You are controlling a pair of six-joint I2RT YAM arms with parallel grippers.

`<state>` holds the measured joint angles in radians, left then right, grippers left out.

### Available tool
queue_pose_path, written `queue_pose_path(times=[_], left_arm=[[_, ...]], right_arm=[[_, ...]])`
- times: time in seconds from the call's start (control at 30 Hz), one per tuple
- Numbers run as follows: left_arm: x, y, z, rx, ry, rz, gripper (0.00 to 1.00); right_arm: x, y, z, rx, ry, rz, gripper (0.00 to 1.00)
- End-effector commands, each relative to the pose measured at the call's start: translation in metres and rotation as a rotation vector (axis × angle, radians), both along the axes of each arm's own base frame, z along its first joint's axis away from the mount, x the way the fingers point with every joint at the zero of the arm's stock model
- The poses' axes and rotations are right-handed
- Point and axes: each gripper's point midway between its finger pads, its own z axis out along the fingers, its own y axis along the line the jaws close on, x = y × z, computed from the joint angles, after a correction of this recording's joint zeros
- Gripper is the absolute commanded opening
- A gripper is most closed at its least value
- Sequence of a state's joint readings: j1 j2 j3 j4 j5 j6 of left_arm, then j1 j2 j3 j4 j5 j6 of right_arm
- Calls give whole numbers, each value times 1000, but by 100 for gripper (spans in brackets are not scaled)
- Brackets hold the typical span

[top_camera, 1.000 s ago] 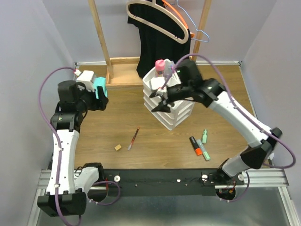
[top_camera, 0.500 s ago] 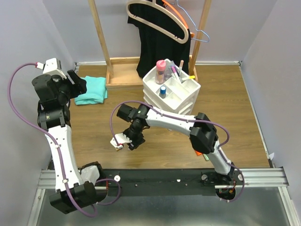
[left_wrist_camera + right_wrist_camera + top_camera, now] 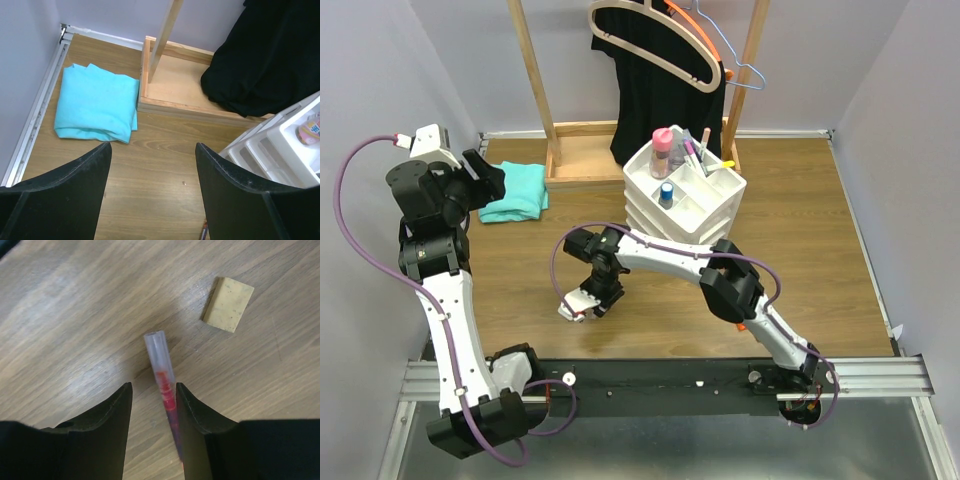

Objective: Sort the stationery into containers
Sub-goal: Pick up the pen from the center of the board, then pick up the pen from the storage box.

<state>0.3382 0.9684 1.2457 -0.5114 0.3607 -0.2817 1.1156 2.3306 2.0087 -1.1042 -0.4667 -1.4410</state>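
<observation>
Pen (image 3: 162, 375) lying flat on the counter (image 3: 75, 315), running from six o'clock toward twelve in the right wrist view. Straddling it with the right end effector (image 3: 152, 390), fingers standing partly apart, one on either side. Seeming to touch the barrel at the three o'clock finger and showing a gap at the other, so judging it not yet gripped. Reaching down low over the wood, probably because so slim a thing lying flat can only be pinched across its width. Looking thin and round, with a clear open-ended barrel and red showing inside, darkening toward the fingers.

Lying apart at about one o'clock of the pen's end: tan eraser (image 3: 228, 304), a flat speckled block.

Standing at one o'clock of that end effector in the top view: white organiser (image 3: 685, 205), its divided tray already carrying a pink-capped bottle (image 3: 661, 150), a blue-capped tube (image 3: 666, 192) and slim pens (image 3: 695, 150) leaning in the far compartments.

Hanging high at the counter's ten o'clock corner, left end effector (image 3: 151, 147) gaping wide and holding nothing, likely parked out of the right arm's reach, with a folded teal cloth (image 3: 95, 107) at three o'clock below it.
</observation>
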Motion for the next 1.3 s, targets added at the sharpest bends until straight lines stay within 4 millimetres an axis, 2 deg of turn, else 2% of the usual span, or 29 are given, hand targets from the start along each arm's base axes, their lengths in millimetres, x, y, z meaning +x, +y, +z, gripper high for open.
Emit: queue_pose_path(times=[0.0, 0.13, 0.2, 0.27, 0.3, 0.37, 0.4, 0.53, 0.57, 0.63, 0.67, 0.73, 0.8, 0.87, 0.9, 0.93, 0.97, 1.0, 1.03, 1.07, 1.1, 1.13, 1.17, 1.2, 1.23, 1.27], left_arm=[[3, -3, 5, -1, -2, -29, 76], [7, -3, 4, -11, 2, -33, 76], [9, -3, 4, -18, 4, -33, 76], [12, -2, 3, -29, 4, -31, 76], [13, -2, 5, -29, 0, -32, 77], [15, -2, 4, -37, 3, -37, 76], [16, -2, 5, -36, 1, -38, 77], [17, -2, 6, -36, 2, -41, 77], [18, -2, 7, -35, 1, -42, 77], [19, -3, 6, -41, 4, -49, 77], [20, -3, 6, -39, 3, -52, 77], [20, -4, 11, -36, -8, -61, 76], [21, -4, 13, -22, -9, -68, 77], [20, -4, 18, 1, -15, -78, 77], [21, -4, 18, 4, -16, -81, 77], [20, -4, 19, 7, -18, -83, 77], [20, -6, 20, 9, -26, -93, 77], [19, -9, 20, 6, -28, -107, 77], [18, -11, 19, 3, -29, -118, 76], [17, -14, 22, 8, -49, -134, 77], [15, -22, 22, 3, -58, -178, 76], [14, -26, 17, 2, -57, -202, 76], [13, -32, 21, 15, -88, -238, 76], [9, -41, 19, 11, -95, -292, 76], [8, -45, 14, 11, -90, -320, 76], [6, -54, 11, 12, -87, -360, 76]], right_arm=[[11, 9, -12, -5, -20, 12, 47], [15, 9, -18, -17, -6, 7, 45], [15, 3, -27, -50, 14, 8, 43], [18, 1, -27, -60, 16, 14, 41], [14, -10, -38, -119, 42, 24, 40], [14, -13, -40, -147, 50, 42, 33], [9, -25, -43, -202, 70, 62, 31], [5, -43, -60, -269, 75, 85, 28], [4, -47, -64, -285, 82, 82, 19], [3, -50, -65, -298, 87, 67, 14], [3, -49, -61, -291, 88, 62, 6], [5, -37, -45, -238, 93, 33, 1], [16, -15, -9, -116, 110, -49, 1], [36, 4, 38, 27, 113, -148, 1], [40, 14, 80, 133, 136, -211, 1], [44, 20, 107, 200, 137, -235, 1], [54, 18, 128, 249, 145, -278, 1], [54, 19, 171, 339, 149, -325, 1], [53, 19, 194, 395, 177, -342, 1], [58, 12, 209, 429, 203, -391, 1], [65, 19, 237, 517, 251, -471, 1], [59, 8, 286, 626, 288, -487, 1], [70, -3, 282, 628, 352, -568, 1], [78, 0, 316, 737, 429, -631, 0], [81, -8, 333, 786, 467, -669, 1], [85, -27, 367, 874, 469, -702, 0]])
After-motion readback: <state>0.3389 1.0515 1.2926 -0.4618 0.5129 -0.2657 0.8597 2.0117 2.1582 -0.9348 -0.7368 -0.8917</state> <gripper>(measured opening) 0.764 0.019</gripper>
